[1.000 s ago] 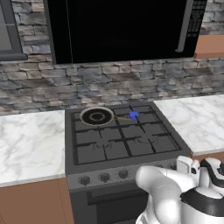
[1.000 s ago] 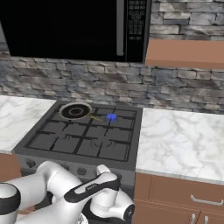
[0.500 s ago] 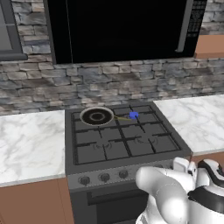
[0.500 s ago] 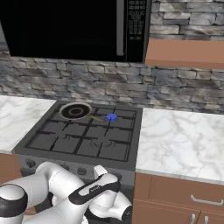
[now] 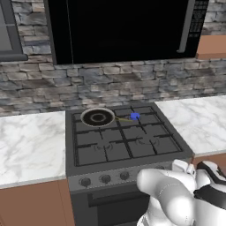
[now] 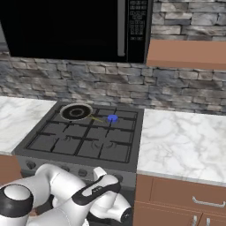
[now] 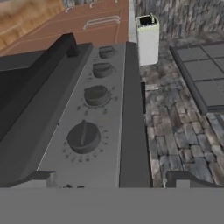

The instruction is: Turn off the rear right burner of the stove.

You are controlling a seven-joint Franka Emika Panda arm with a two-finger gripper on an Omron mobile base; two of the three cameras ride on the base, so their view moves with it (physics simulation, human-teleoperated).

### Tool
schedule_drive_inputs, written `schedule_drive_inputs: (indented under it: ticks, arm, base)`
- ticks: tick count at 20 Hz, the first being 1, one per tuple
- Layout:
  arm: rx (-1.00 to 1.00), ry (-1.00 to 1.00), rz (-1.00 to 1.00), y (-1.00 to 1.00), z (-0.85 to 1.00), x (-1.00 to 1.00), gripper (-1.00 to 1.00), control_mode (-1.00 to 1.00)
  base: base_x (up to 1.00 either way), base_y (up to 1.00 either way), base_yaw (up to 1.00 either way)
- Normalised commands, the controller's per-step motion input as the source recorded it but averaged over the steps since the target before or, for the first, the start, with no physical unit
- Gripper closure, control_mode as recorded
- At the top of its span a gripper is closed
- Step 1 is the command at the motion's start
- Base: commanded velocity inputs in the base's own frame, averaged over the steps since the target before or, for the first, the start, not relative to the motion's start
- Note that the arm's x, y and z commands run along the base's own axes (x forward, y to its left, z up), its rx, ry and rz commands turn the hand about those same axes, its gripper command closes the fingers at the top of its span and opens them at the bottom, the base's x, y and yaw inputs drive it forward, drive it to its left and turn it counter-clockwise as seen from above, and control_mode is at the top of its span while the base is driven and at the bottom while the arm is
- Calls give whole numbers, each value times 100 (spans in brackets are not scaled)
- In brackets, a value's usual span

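Note:
The stove point(image 5: 88, 170) is a dark grey gas range with black grid grates. Its rear right burner point(image 5: 135, 116) point(image 6: 113, 118) carries a small bright blue spot. My arm point(image 5: 176, 198) bends low in front of the stove's right front corner and hides the right-hand knobs there. In the hand view the knob panel point(image 7: 111, 109) runs away from me in a rolled picture, the nearest knob point(image 7: 83, 137) just ahead of the fingers. My gripper point(image 7: 113, 183) is open, its fingertips point(image 7: 40, 178) wide apart with nothing between them.
A silver-rimmed dark pan point(image 5: 97, 117) sits on the rear left burner. A big black microwave point(image 5: 119, 26) hangs above the stove. Marble counters point(image 5: 31, 141) point(image 6: 185, 145) flank it. A white cylinder point(image 7: 148, 39) stands past the panel's far end. Wooden drawers point(image 6: 185, 198) lie to the right.
My arm has shifted only slightly in front of the stove's knob panel. The pan and the blue spot on the burner stay as they were.

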Motion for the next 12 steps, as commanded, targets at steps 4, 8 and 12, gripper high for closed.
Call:
schedule_drive_inputs:
  ticks: [4, 8, 12]
  arm:
    - [0, -4, -2, 0, -27, 19, -100, -100]
    - [0, -6, -10, 1, -18, 38, -100, -100]
    - [3, -3, -9, 6, -21, 34, -100, -100]
  base:
    - [0, 0, 0]
    - [0, 0, 0]
    - [0, 0, 0]
